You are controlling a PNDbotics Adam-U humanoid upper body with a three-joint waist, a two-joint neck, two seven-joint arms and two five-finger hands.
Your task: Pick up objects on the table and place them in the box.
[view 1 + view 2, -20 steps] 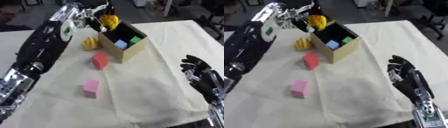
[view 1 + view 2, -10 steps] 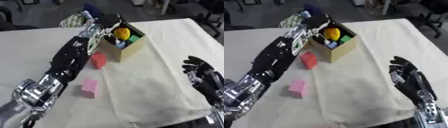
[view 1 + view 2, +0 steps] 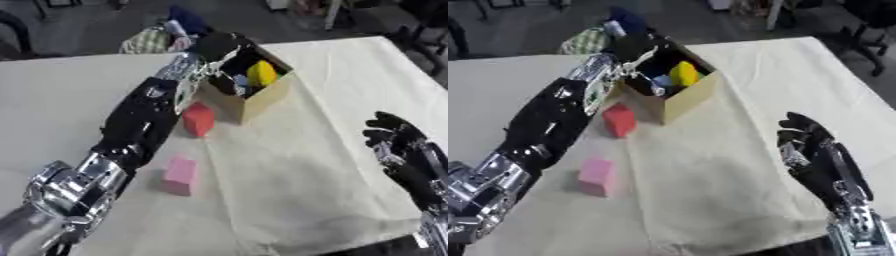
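The yellow object (image 3: 261, 73) lay inside the box (image 3: 262, 100), close to its near-right wall beside a light blue block (image 3: 241, 80), which I judge is where it belonged for the task. My left hand (image 3: 216, 47) reached over the box's near-left rim, the arm stretched long across the bench (image 3: 350, 75) so the hand could come in from above the opening; I could not tell whether its fingers were spread or curled, since they were dark against the box's inside. Just beside the box on the cloth lay the red block (image 3: 198, 119), and nearer to me the pink block (image 3: 179, 174), both not yet boxed. My right hand (image 3: 404, 150) rested idle at the lower right, fingers spread and holding nothing, clear of the work.
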